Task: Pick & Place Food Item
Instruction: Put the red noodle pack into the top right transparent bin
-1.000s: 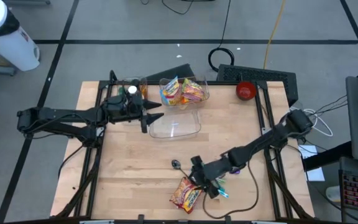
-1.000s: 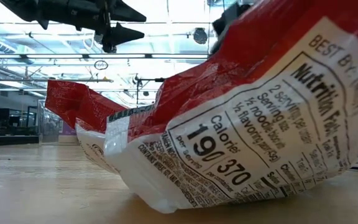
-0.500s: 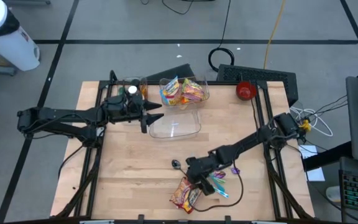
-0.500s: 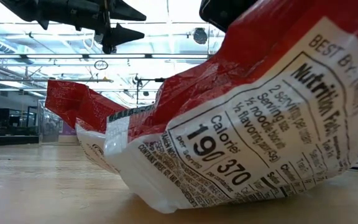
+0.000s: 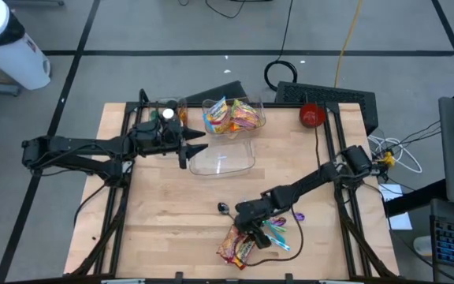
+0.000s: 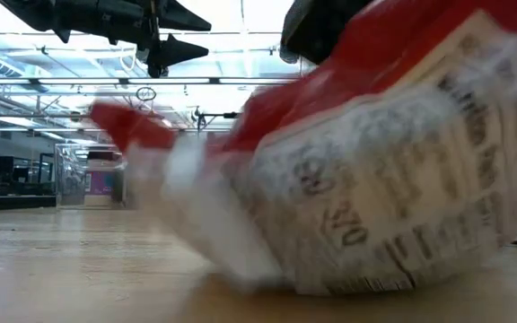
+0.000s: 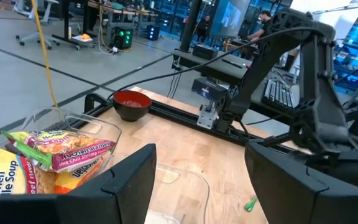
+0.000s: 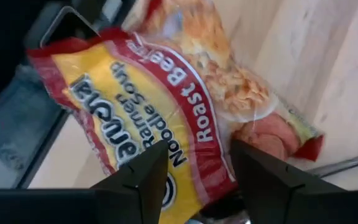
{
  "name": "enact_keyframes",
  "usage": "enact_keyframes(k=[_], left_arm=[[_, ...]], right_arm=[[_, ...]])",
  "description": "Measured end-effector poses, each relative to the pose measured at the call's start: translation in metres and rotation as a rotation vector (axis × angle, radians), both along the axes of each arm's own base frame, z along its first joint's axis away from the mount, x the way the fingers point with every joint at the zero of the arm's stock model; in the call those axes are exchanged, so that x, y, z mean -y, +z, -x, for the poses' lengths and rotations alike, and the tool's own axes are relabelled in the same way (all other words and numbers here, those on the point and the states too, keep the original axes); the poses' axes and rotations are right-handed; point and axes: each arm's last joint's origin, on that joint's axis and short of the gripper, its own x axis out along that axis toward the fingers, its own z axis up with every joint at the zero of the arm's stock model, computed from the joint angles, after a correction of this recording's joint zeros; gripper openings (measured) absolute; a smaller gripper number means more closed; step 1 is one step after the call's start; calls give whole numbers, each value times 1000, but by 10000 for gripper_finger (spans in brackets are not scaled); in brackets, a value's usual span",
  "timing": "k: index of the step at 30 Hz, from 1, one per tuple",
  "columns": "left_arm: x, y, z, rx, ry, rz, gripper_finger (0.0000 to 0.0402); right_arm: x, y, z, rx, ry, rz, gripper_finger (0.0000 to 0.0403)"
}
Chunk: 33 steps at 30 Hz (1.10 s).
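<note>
A red and yellow ramen soup packet [image 5: 235, 248] lies near the table's front edge. It fills the low view [image 6: 375, 179] as a blur. My right gripper [image 5: 245, 231] slants down onto its far end, with the packet [image 8: 160, 106] between the fingers. My left gripper [image 5: 198, 146] hangs open and level above the table's far left. It is beside an empty clear container [image 5: 223, 162], touching nothing. Behind that stands a clear container [image 5: 233, 117] full of noodle packets. My right gripper has the packet's far end [image 8: 197, 155] between its two fingers, one on each side of the wrapper. The fingers come slanting down from the table's far right. The packet still rests on the table, and its near end stretches away from the fingers.
A red bowl [image 5: 312, 115] sits at the far right corner. A small dark object [image 5: 223, 207] and green and purple bits [image 5: 278, 230] lie close to the packet. Black frame rails run along the table's sides. A keyboard [image 5: 325, 95] lies beyond the right edge.
My right gripper has come down onto the packet, rolling its wrist as it went. The packet, still before, now stirs under it: in the low view its outline has shifted and blurred.
</note>
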Motion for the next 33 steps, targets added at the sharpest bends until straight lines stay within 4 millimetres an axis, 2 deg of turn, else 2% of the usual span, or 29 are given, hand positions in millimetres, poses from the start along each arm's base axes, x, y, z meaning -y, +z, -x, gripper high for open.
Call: enact_keyframes(k=[3, 6, 9, 15, 21, 24, 27, 33], left_arm=[[0, 0, 0, 3, 0, 4, 255], [0, 0, 0, 1, -2, 4, 255], [0, 0, 0, -1, -3, 5, 255], [0, 0, 0, -2, -2, 0, 255], [1, 0, 0, -3, -5, 11, 255], [5, -3, -1, -29, -63, 41, 255], [13, -8, -5, -57, -166, 54, 255], [41, -17, -15, -89, -374, 70, 255]], right_arm=[[3, -5, -5, 3, 18, -49, 173], [4, -4, -5, 19, 25, -35, 155], [5, -2, -5, 41, 41, -21, 118], [6, 1, -5, 63, 52, -16, 16], [6, 2, -6, 69, 48, -9, 6], [8, 16, -2, 97, 10, 23, 1], [10, 39, 3, 155, -28, 54, 3], [10, 104, 32, 368, -126, 197, 1]])
